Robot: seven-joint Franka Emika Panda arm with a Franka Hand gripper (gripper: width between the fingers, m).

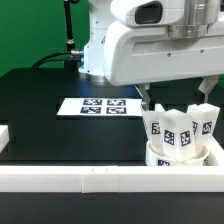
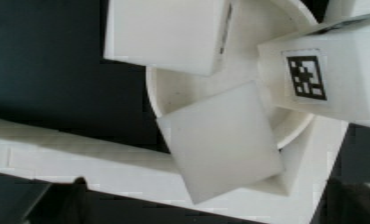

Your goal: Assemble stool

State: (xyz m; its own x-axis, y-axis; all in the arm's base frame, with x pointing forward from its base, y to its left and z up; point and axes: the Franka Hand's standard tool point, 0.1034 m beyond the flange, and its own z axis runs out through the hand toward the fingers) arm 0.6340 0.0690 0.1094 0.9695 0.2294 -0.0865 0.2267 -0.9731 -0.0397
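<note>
The stool stands upside down at the exterior view's right, by the front rail. Its round white seat disc lies on the table, and three short blocky legs with black-and-white tags stick up from it. My gripper hangs just above the legs, open and empty, with one dark finger on each side. In the wrist view I look down on the seat disc, a tagged leg, a second leg and a third leg. The gripper shows only as dark fingertips at the frame's corners.
The marker board lies flat on the black table behind the stool. A long white border rail runs along the front, right against the stool; it also shows in the wrist view. Another rail piece sits at the exterior view's left.
</note>
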